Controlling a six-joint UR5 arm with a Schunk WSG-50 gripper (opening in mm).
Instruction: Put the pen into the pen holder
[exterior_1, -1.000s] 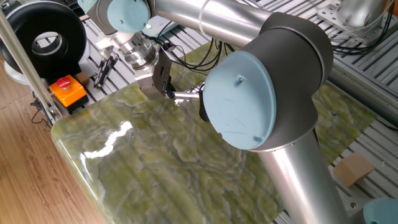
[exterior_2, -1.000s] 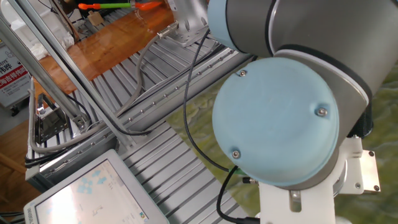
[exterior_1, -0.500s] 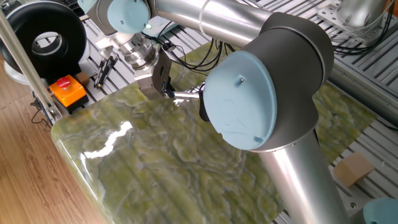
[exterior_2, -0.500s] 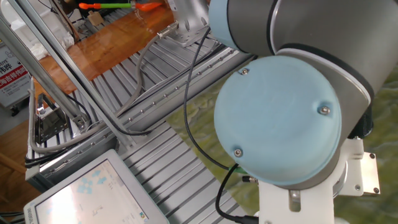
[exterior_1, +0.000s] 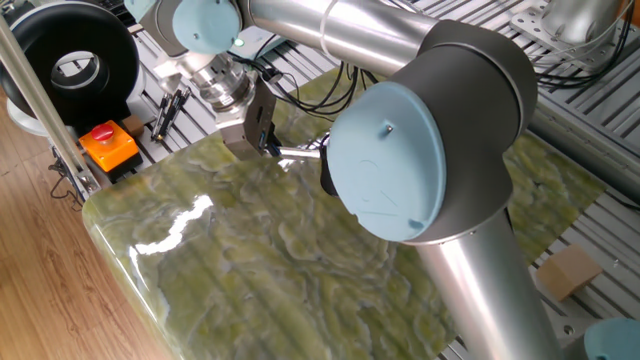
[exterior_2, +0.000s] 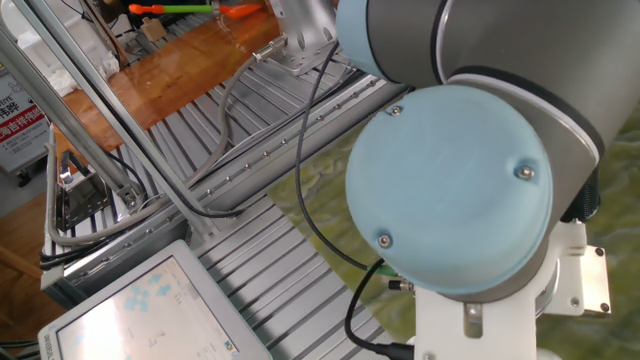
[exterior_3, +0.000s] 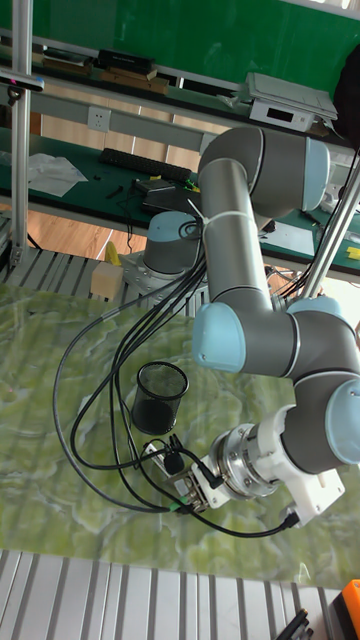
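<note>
The green marbled worktop (exterior_3: 60, 400) carries a small black wire-mesh cylindrical pen holder (exterior_3: 161, 396), upright, nothing visible through its mesh. Just beside its base, the tool (exterior_3: 178, 478) is low over the worktop; its opening cannot be told. The slim white-barrelled pen (exterior_1: 297, 154) lies at the tool's fingers.

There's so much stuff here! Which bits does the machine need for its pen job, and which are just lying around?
For the job: the pen, the pen holder, the gripper.
Just lying about: orange button box, bunch of dark pens, cardboard block.
</note>
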